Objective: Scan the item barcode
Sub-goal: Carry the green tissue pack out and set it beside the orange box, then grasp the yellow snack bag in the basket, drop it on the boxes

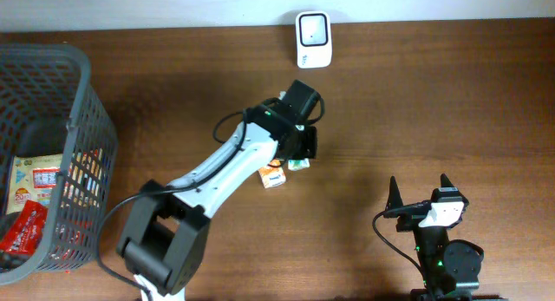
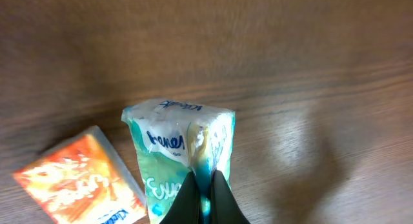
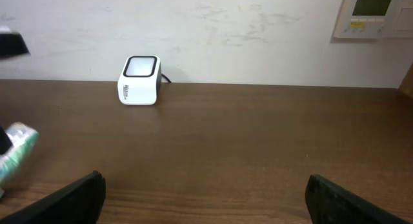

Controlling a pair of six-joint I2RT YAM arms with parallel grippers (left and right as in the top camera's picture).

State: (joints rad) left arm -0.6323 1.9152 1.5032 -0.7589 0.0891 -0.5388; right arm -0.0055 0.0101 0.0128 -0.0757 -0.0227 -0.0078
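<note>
A green and white tissue pack (image 2: pixel 177 143) hangs just above the wood table, pinched at its near edge by my left gripper (image 2: pixel 204 197), which is shut on it. From overhead only its green corner (image 1: pixel 299 165) peeks out below the left gripper (image 1: pixel 301 149). The white barcode scanner (image 1: pixel 312 28) stands at the table's far edge, also seen in the right wrist view as a small white box (image 3: pixel 139 80). My right gripper (image 1: pixel 421 190) rests near the front right, open and empty, its fingertips (image 3: pixel 77 198) wide apart.
An orange tissue pack (image 1: pixel 273 177) lies on the table beside the held one (image 2: pixel 84 182). A grey wire basket (image 1: pixel 82 93) with several packaged items stands at the left edge. A wall panel (image 3: pixel 373 14) hangs on the back wall.
</note>
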